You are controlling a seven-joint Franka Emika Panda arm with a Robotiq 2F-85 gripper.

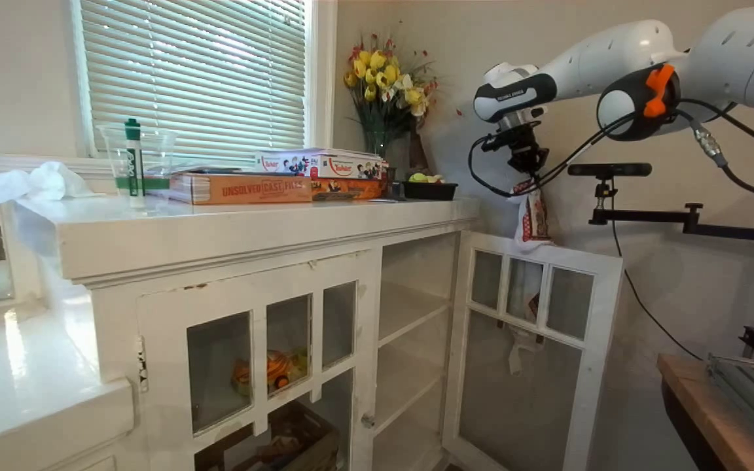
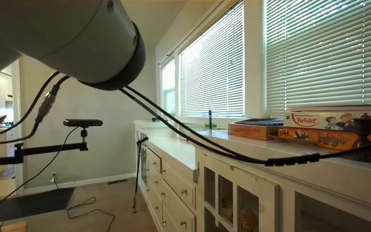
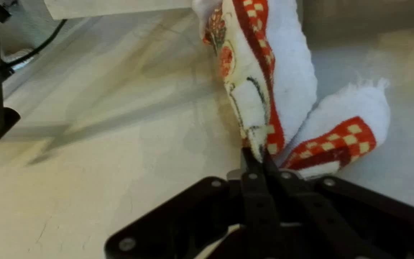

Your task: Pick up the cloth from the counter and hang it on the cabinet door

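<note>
The cloth [image 3: 264, 79] is white with red-and-cream checks — the cabinet door [image 1: 526, 323] white, the gripper [image 3: 261, 163] black.

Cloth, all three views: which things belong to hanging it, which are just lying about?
Part of the job:
cloth, pinched in the gripper
cabinet door, swung open, the cloth's lower end behind its glass
counter, the pick-up spot

Just lying about, on the counter:
game boxes
marker
clear cup
black tray
flowers
</note>
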